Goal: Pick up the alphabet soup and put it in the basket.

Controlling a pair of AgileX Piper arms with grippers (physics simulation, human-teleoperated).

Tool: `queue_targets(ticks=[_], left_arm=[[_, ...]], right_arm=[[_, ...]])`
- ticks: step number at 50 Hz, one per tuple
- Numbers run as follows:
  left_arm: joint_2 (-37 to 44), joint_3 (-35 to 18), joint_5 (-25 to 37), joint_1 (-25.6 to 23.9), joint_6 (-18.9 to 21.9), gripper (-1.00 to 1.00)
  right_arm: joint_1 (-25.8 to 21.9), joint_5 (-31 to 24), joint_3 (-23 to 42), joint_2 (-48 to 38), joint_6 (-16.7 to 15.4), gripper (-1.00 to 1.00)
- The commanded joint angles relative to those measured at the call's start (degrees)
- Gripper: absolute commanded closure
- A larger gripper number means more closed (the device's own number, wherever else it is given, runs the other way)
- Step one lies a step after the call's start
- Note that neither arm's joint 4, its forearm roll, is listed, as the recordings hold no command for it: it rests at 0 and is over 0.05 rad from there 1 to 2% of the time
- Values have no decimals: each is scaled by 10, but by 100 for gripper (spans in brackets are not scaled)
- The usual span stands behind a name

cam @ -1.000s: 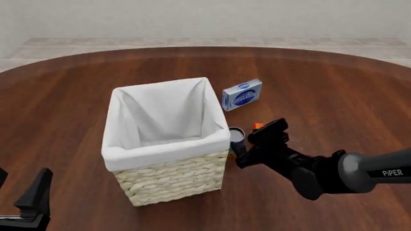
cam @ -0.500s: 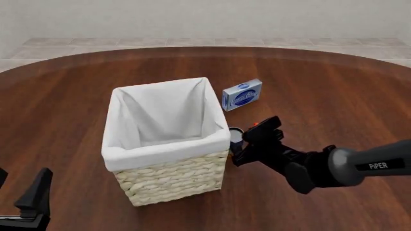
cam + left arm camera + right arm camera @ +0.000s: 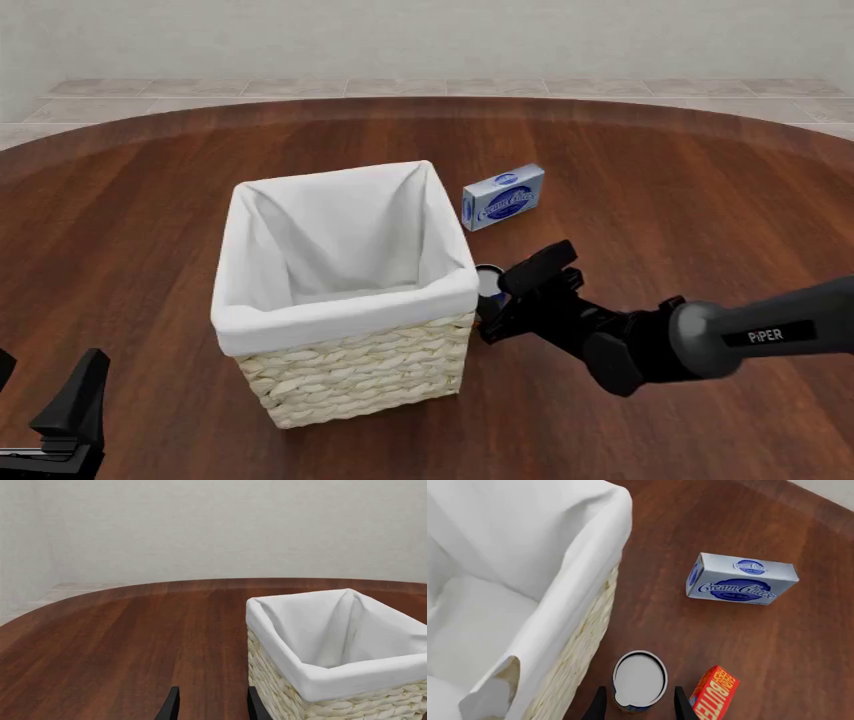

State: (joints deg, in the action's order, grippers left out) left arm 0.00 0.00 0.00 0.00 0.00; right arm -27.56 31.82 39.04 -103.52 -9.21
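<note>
The alphabet soup [image 3: 639, 679] is a small can with a silver top, standing on the table close beside the basket [image 3: 584, 593]. In the front view only a sliver of the alphabet soup [image 3: 489, 280] shows behind my right gripper [image 3: 511, 294]. That gripper is open, and in the right wrist view its fingertips [image 3: 599, 706] reach either side of the can without touching it. The basket [image 3: 350, 322] is pale wicker with a white lining and holds nothing. My left gripper [image 3: 70, 420] stays open at the near left, apart from the basket [image 3: 333, 681].
A blue-and-white cream cheese box [image 3: 503, 197] lies beyond the can, also seen in the right wrist view [image 3: 740, 578]. A red-orange butter box [image 3: 714, 694] lies right beside the can, hidden in the front view by my right arm [image 3: 694, 340].
My right gripper has moved left, closer over the can, and now covers the butter box in the front view. The left arm, basket and can have not moved.
</note>
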Motion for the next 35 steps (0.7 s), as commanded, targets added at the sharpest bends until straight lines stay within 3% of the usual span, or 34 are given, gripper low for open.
queue_targets(ticks=[1, 35], left_arm=[[0, 0, 0, 0, 0, -100], [0, 0, 0, 0, 0, -100]], right_arm=[[3, -1, 12, -14, -2, -100], [-1, 1, 35, -46, 4, -100]])
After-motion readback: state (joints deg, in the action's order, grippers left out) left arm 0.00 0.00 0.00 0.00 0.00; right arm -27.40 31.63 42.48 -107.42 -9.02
